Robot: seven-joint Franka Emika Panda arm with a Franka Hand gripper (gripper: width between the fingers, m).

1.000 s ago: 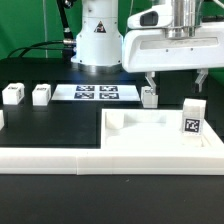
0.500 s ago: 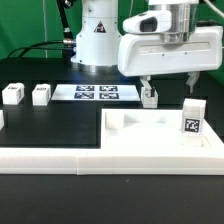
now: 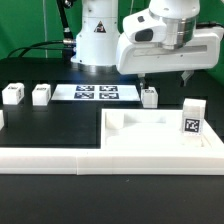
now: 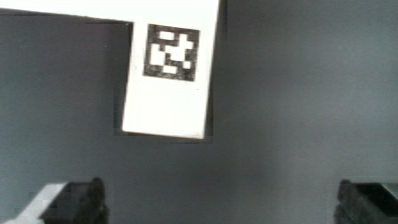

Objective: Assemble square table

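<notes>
The fingers (image 4: 68,200) hang wide apart and empty over the desk (image 3: 50,125), above a short leg (image 3: 149,96) that stands just behind the rim of the tabletop slab (image 3: 150,138) at the exterior view's right. The leg sits off to one side of the gap, not inside it. A straight drop would likely land both fingertips on the bare table behind it.

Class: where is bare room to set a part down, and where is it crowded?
Free: the black tabletop bordered by the marker board, the large white square plastic slab and the front white bar. Crowded: the back row of small white tagged block legs.
</notes>
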